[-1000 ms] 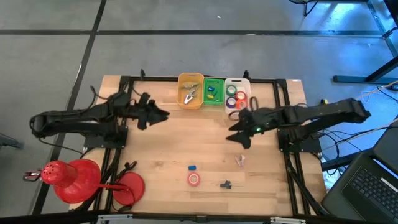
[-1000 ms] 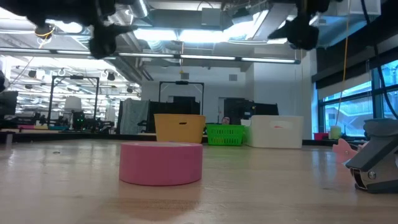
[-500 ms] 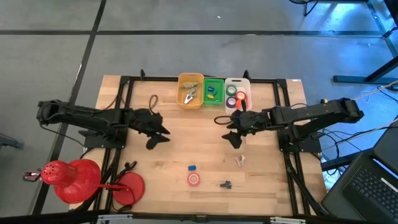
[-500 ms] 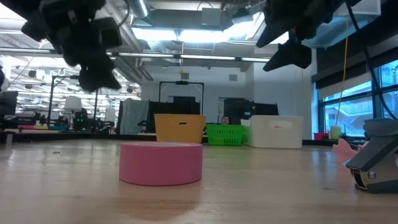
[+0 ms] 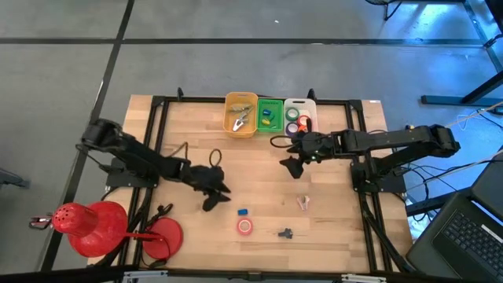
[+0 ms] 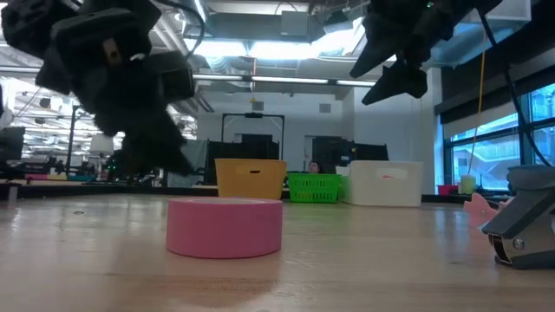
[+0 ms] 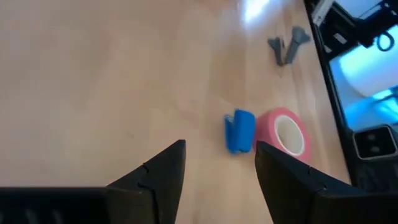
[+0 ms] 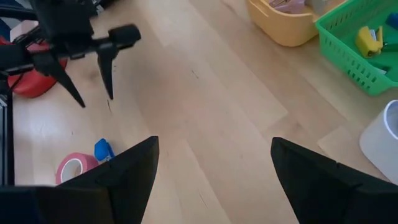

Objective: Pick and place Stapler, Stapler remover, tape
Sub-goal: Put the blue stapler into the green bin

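Swinging forward from the bins, the left gripper [image 5: 214, 196] now hangs low over the near half of the table, while the right gripper [image 5: 292, 163] has drifted back toward the white bin [image 5: 310, 104] and hovers, fingers spread wide. On the left, the jaws stand apart with nothing between them. Just ahead of those fingertips sits the blue stapler [image 7: 239, 131], and touching it on the far side, the pink tape [image 7: 285, 132]. Which one it wants is hard to call; the stapler looks likelier. To do this well, it should straddle the stapler squarely, keep the outer finger off the tape, come down level, then close. Beyond them lies the grey remover [image 7: 288, 46], still waiting.
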Available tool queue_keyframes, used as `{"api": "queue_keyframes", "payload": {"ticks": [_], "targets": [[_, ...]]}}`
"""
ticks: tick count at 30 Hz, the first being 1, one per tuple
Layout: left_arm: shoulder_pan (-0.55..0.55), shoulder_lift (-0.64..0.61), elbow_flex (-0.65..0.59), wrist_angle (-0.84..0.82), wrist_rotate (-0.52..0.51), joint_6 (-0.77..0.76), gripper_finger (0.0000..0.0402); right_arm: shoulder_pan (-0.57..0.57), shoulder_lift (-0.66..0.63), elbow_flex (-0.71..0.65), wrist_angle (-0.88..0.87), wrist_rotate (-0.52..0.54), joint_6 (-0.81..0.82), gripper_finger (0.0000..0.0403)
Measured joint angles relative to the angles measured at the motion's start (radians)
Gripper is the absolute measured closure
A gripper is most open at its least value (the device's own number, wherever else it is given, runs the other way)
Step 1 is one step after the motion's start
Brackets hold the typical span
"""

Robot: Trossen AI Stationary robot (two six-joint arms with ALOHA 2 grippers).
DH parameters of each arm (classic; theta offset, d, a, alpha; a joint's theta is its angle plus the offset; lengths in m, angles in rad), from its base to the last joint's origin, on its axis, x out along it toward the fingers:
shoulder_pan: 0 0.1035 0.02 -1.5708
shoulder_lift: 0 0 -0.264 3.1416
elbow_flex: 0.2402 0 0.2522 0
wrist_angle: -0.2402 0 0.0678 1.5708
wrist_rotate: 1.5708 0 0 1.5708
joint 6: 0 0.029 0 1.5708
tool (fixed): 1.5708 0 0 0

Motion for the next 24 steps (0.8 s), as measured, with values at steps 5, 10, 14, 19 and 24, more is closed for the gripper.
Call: {"api": "queue_keyframes", "payload": {"ticks": [5, 10, 14, 19, 24], "targets": [[-0.06, 0.139, 0.051, 0.042, 0.001, -0.041, 0.022, -0.001, 0.0, 0.0, -0.001, 0.0, -0.011, 0.0091], [-0.099, 0.26, 0.143, 0.048, 0.019, 0.018, 0.0221, -0.001, 0.0, 0.0, -0.001, 0.0, -0.011, 0.0091], [-0.095, 0.31, 0.175, 0.065, 0.069, 0.055, 0.0221, -0.001, 0.0, 0.0, -0.001, 0.0, -0.003, 0.0091], [-0.093, 0.314, 0.176, 0.086, 0.013, 0.11, 0.0222, -0.001, 0.0, 0.0, -0.001, -0.001, 0.014, 0.0091], [-0.092, 0.314, 0.176, 0.083, -0.032, 0.138, 0.0222, -0.001, 0.0, 0.0, -0.001, -0.007, 0.016, 0.0091]]}}
